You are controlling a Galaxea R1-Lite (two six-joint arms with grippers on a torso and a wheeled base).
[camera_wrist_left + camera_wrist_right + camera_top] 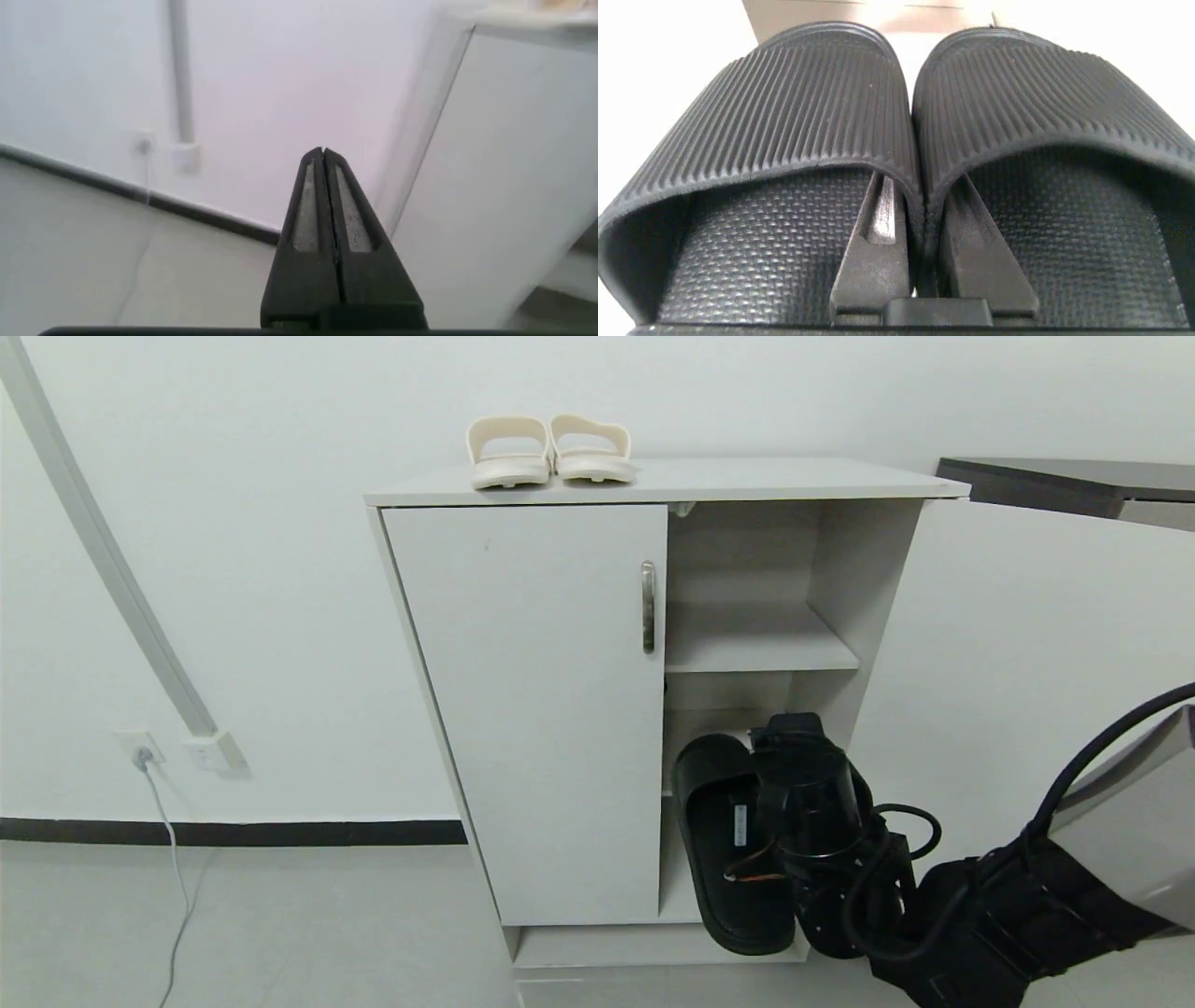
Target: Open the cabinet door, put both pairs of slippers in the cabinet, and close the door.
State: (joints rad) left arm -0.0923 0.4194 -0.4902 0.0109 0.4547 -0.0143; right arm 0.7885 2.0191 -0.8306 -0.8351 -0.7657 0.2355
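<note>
The white cabinet (523,709) has its left door shut and its right door (1027,653) swung wide open. A cream pair of slippers (551,453) stands on its top. The black pair of slippers (728,840) is held tilted in front of the lower right compartment. My right gripper (805,775) is down there, shut on the black pair. In the right wrist view its fingers (881,229) pinch the two inner side walls of the black slippers (785,121) together. My left gripper (323,161) is shut with nothing in it, off the cabinet's left side.
A shelf (756,653) splits the open right half, and nothing lies on it. The shut door carries a metal handle (648,607). A wall socket with a cable (140,756) is low on the left wall. A dark grey top (1074,481) stands behind the open door.
</note>
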